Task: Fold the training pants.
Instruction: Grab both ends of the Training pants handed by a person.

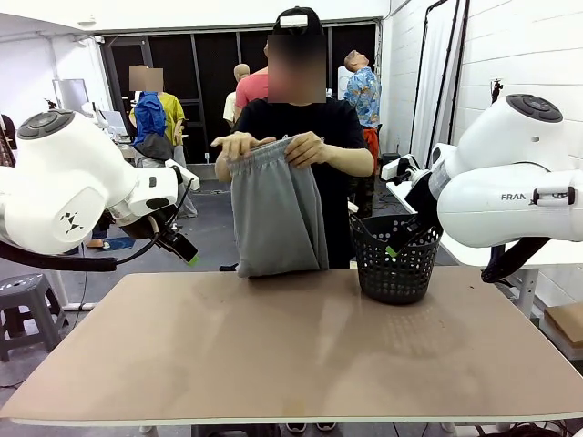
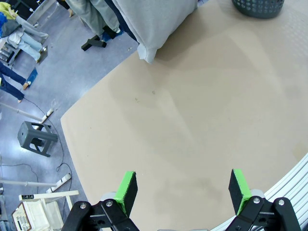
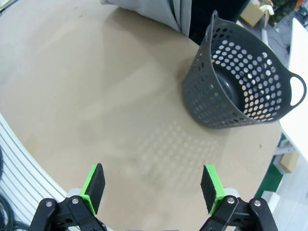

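Beyond the tan table [image 1: 291,355], a person [image 1: 344,127] holds up the training pants [image 1: 276,218]; left fingers [image 2: 127,188] and right fingers [image 3: 94,185] gape empty.

Partial lettering "FRAN" on right arm [image 1: 516,195] white casing.

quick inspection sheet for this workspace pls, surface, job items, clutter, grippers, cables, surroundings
surface: tan table, flat, no stains seen
job's things: grey training pants held up by the waistband in the person's hands, unfolded, with the hem down at the table's far edge
clutter: black mesh basket stands upright on the table's far right part; nothing seen inside it
grippers: left gripper open above the table, nothing between its fingers; right gripper open, holds nothing, faces the basket
cables: black cable hangs under the left arm
surroundings: grey stool on the floor at the left; other people stand farther back
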Motion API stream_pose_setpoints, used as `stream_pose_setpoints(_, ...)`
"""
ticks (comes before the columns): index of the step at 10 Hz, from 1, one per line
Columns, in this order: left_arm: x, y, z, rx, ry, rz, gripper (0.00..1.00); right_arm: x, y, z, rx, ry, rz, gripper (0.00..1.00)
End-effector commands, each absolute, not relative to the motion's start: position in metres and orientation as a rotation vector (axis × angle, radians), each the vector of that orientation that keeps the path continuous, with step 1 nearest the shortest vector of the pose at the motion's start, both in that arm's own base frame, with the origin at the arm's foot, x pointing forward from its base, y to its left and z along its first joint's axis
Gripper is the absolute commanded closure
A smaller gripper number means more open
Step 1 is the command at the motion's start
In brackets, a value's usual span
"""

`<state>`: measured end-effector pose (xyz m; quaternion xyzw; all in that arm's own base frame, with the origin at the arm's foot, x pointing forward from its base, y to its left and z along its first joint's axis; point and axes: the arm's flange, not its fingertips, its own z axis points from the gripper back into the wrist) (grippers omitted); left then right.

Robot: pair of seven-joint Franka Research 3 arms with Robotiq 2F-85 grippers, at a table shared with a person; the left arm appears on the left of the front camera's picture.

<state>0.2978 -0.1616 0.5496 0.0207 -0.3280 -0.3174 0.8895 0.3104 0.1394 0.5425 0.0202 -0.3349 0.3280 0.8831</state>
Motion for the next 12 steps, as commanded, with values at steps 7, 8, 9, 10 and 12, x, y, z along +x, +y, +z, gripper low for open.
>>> stream_pose_setpoints(7,0.3002,-0.1606,0.5494,0.040,-0.688,-0.673,0.00,0.3114,0.1397,0.5415,0.042,-0.697,0.683,0.00)
stream_pose_setpoints(8,0.3002,-0.1606,0.5494,0.040,-0.688,-0.673,0.00,0.3114,0.1397,0.5415,0.042,-0.697,0.683,0.00)
stream_pose_setpoints(9,0.3002,-0.1606,0.5494,0.040,-0.688,-0.673,0.00,0.3114,0.1397,0.5415,0.042,-0.697,0.683,0.00)
stream_pose_setpoints(10,0.3002,-0.1606,0.5494,0.040,-0.688,-0.673,0.00,0.3114,0.1397,0.5415,0.042,-0.697,0.683,0.00)
stream_pose_setpoints(12,0.3002,-0.1606,0.5494,0.040,-0.688,-0.673,0.00,0.3114,0.1397,0.5415,0.042,-0.697,0.683,0.00)
